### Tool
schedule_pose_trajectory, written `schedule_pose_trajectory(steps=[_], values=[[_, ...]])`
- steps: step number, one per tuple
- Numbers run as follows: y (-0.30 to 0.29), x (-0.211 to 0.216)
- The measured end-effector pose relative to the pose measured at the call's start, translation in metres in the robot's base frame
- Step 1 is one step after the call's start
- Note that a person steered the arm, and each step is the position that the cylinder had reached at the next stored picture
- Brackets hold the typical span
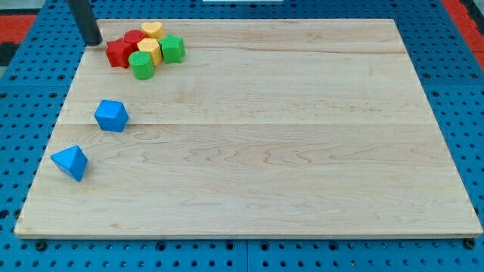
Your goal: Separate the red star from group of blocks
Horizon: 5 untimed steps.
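A tight group of blocks sits at the view's top left. The red star (119, 53) is at the group's left edge, touching a red round block (134, 37) behind it and a green cylinder (141, 66) to its right. A yellow heart (152, 30), a yellow block (150, 50) and a green star-shaped block (173, 48) complete the group. My tip (93, 42) stands just left of the red star, a small gap apart, near the board's top left corner.
A blue cube-like block (111, 115) lies at the view's left. A blue triangular block (70, 162) lies below it near the left edge. The wooden board (302, 151) rests on a blue pegboard.
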<state>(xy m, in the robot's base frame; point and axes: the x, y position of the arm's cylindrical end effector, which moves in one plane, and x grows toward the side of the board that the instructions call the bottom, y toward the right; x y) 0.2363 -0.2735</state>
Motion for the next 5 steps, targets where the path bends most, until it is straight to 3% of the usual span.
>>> schedule_pose_trajectory(steps=[1,3,5], values=[[0.023,-0.020],[0.047,0.096],[0.018,0.082]])
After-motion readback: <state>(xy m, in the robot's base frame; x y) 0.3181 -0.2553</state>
